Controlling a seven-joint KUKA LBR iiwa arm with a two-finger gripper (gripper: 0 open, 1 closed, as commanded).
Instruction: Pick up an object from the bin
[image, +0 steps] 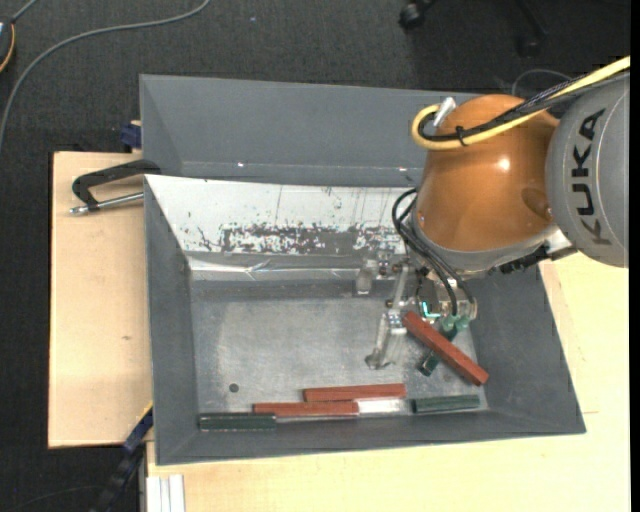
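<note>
The arm comes in from the right of the frame, its orange cover (480, 180) bulking over the upper right part of the grey bin (165, 300). Below the cover the gripper (387, 345) hangs down over the bin floor, right of centre, with its metal tip close to the floor. Open or closed? I cannot tell from this angle; cables and the wrist crowd it.

Just to the gripper's right lies a red-brown bar (447, 349), slanting from upper left to lower right. Its upper end sits right at the gripper's body, and its lower end points at the bin's lower right corner. I cannot tell whether the claw has any grip on it. A small bright green piece (452, 322) shows just above that bar, and a small dark piece (428, 365) sits just beneath it.

Along the bottom wall there is a row of bars. A dark green bar (237, 423) lies at the lower left. Next come a long red bar (305, 408) and a second red bar (355, 393) just above it. A short white piece (380, 405) follows, then another dark green bar (446, 405) at the lower right. All of these lie apart from the gripper.
</note>
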